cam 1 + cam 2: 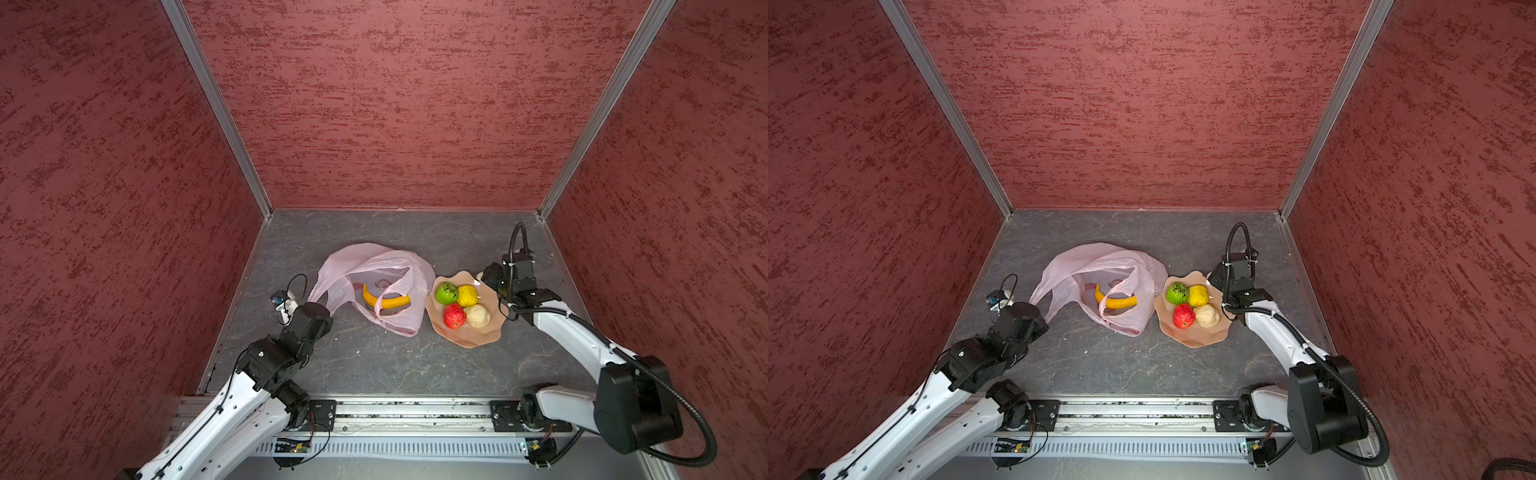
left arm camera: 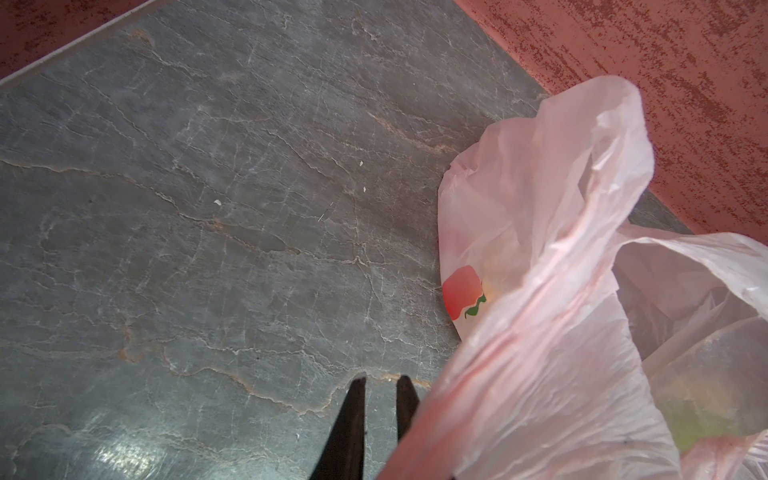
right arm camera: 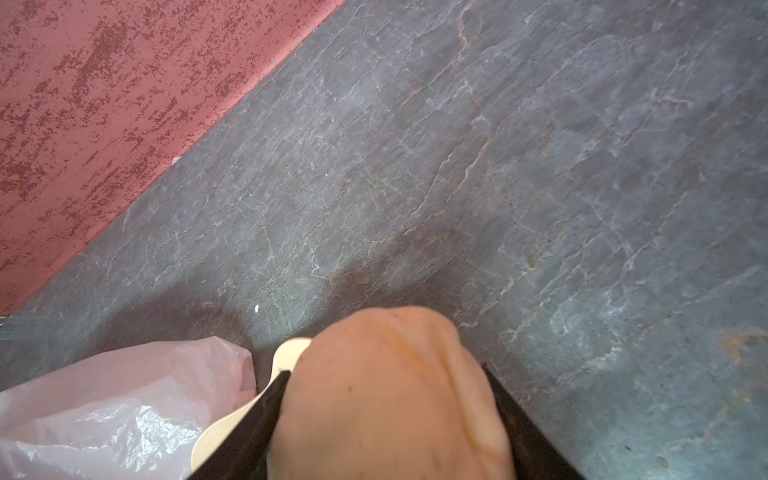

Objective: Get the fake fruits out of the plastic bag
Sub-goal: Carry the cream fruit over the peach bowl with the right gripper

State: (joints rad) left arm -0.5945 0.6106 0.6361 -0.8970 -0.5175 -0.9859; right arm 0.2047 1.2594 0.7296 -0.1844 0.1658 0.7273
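Right gripper (image 3: 386, 370): we clamp the beige lump (image 3: 386, 415), bowl (image 1: 469, 338) rim beneath the fingers (image 3: 249, 436); a skewed release rolls it off. Left gripper (image 2: 380, 380): seemingly pinching the bag (image 1: 374, 257); slipping film covers the banana (image 1: 384, 300) inside.

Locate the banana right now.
In both top views the banana lies inside the bag's open mouth, mid-table, just left of the bowl.

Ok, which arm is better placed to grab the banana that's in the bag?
Right, likely. The left gripper pinches a handle of the plastic bag, holding its mouth open around the banana. The right gripper is by the bowl, gripping a beige lump; once that's dropped, it's free to reach in.
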